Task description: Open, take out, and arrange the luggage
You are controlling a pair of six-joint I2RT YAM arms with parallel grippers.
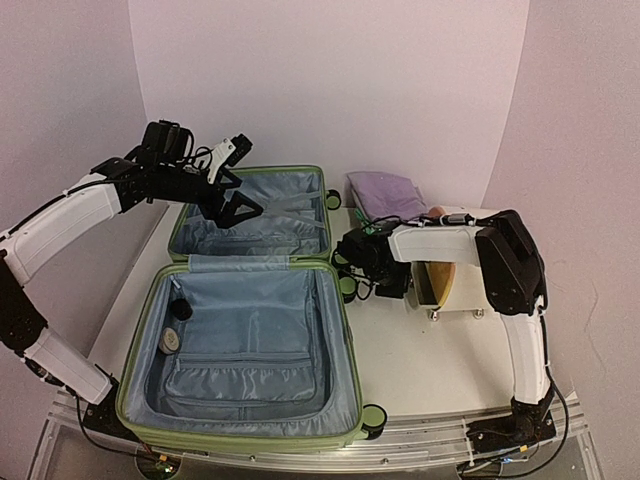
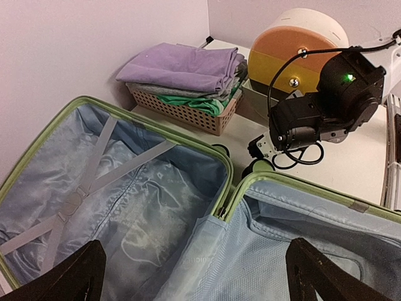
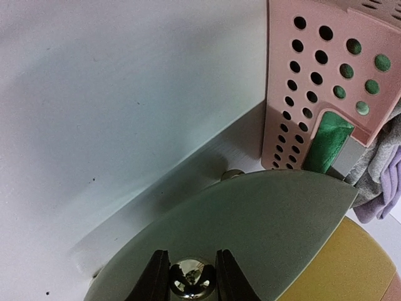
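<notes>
Light-green and ribbed at its rim, the luggage (image 1: pixel 250 320) lay opened flat on the table (image 1: pixel 430 360), taking up the left and middle of it. Its two halves sat side by side, joined at the hinge. The near half reached almost to the arm bases. Its grey-blue lining carried a zipped pocket, and two small things lay at its left wall: a dark cylinder (image 1: pixel 181 305) and a pale round roll (image 1: pixel 171 341). A black-and-green wheel (image 1: pixel 373 418) showed at the near right corner. The far half lay beyond the hinge, with crossed straps (image 2: pixel 81 188) stretched over its lining.

The left gripper (image 1: pixel 243 215) hung above that far half, its fingers spread as wide as they go and holding nothing.

Right of the luggage, the right gripper (image 3: pixel 192 273) was nearly closed, its fingers pinching a shiny metal knob (image 3: pixel 190 280) on the flat face of the drum (image 2: pixel 294 50). The drum was cream with orange and yellow bands on its face, and stood near the luggage's right side.

Behind the drum and just beside it, near the back wall, stood a pink basket (image 2: pixel 188 110). It held folded clothes, with a purple piece (image 2: pixel 182 66) on top and green and grey ones beneath.
</notes>
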